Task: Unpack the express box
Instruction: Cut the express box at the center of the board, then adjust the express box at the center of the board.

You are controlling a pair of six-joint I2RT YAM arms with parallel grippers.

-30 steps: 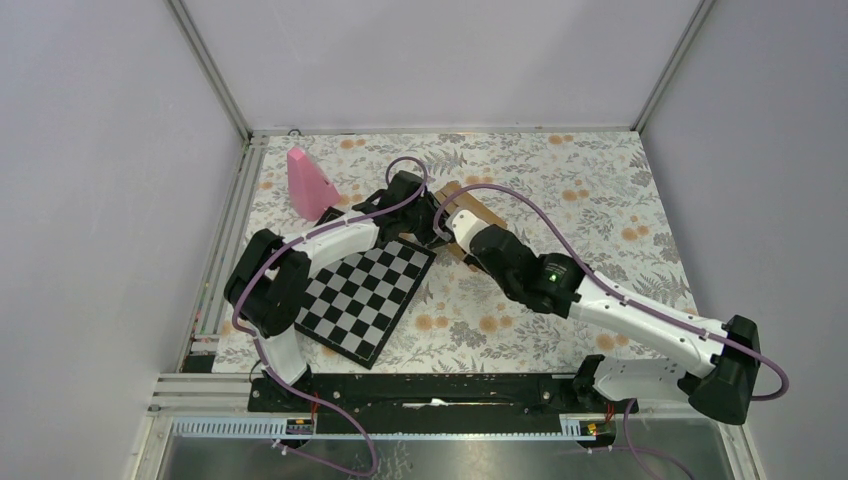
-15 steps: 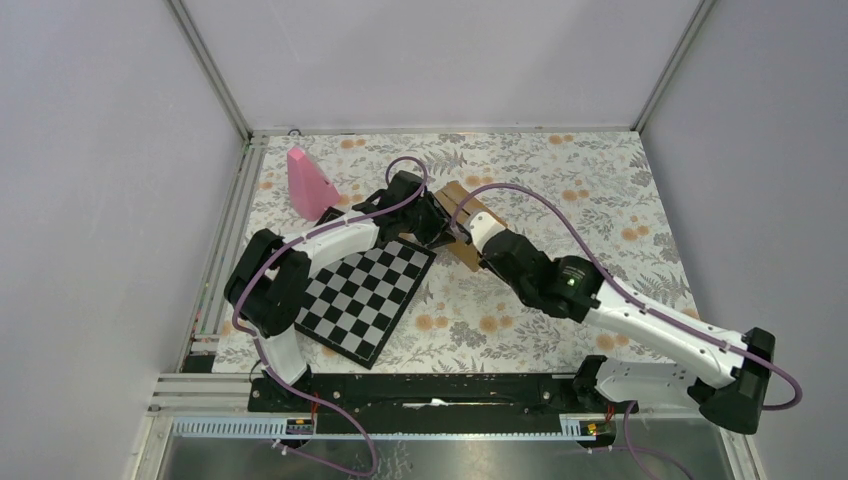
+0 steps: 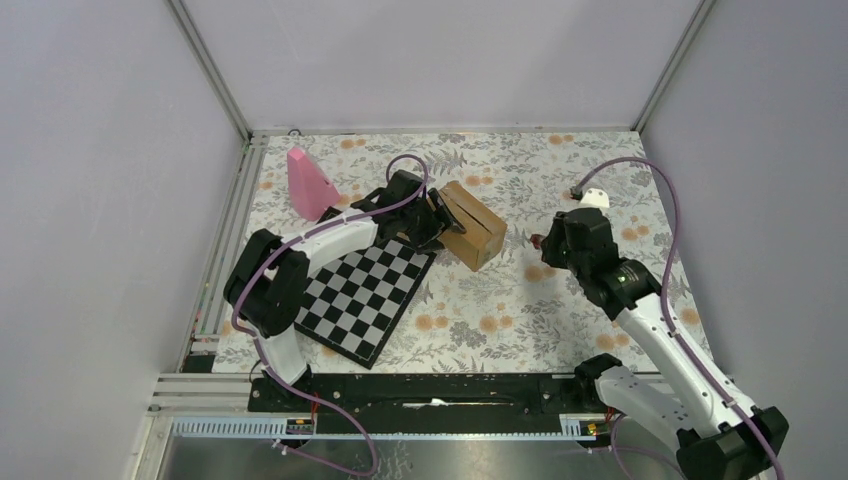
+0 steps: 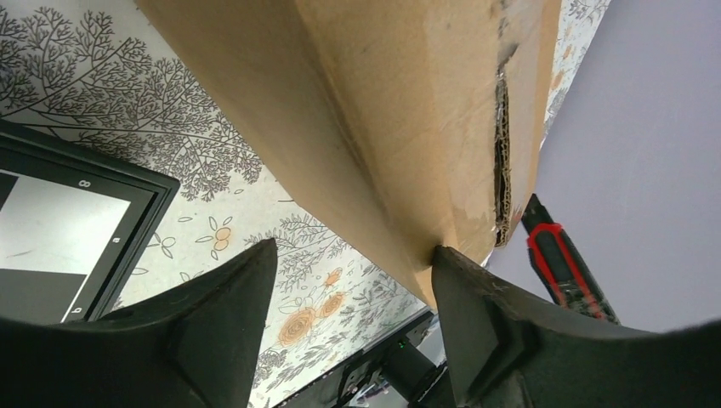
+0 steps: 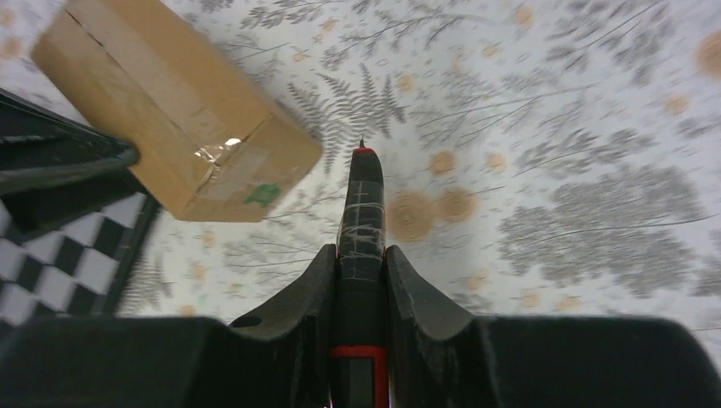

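Two robot arms reach over a surface (image 3: 600, 180) with a flowery cloth on it. The express box (image 3: 472, 226) sits on the cloth near the middle, a bit toward the far side. It is close to the far corner of the chessboard (image 3: 365, 295).

It is a small brown cardboard box. The right wrist view shows shiny tape (image 5: 223, 153) and a tiny green mark (image 5: 262, 195) on the end that faces the right arm. The left wrist view shows a ragged slit (image 4: 502, 170) along the middle seam of the box's top.

The left end effector (image 3: 435, 222) is at the left side of the box. Its two fingers stand apart, so it is open and not gripping. A low corner of the box pokes in between them and touches one finger (image 4: 485, 323). The other finger (image 4: 221, 323) is away from the box, and cloth shows in the gap.

The right end effector (image 3: 548, 240) is off to the right, well apart from the box. It is closed tight on a black and red knife (image 5: 361, 221). The knife tip points toward the box but does not touch it.

A pink cone (image 3: 310, 183) stands near the far left corner, apart from the box.
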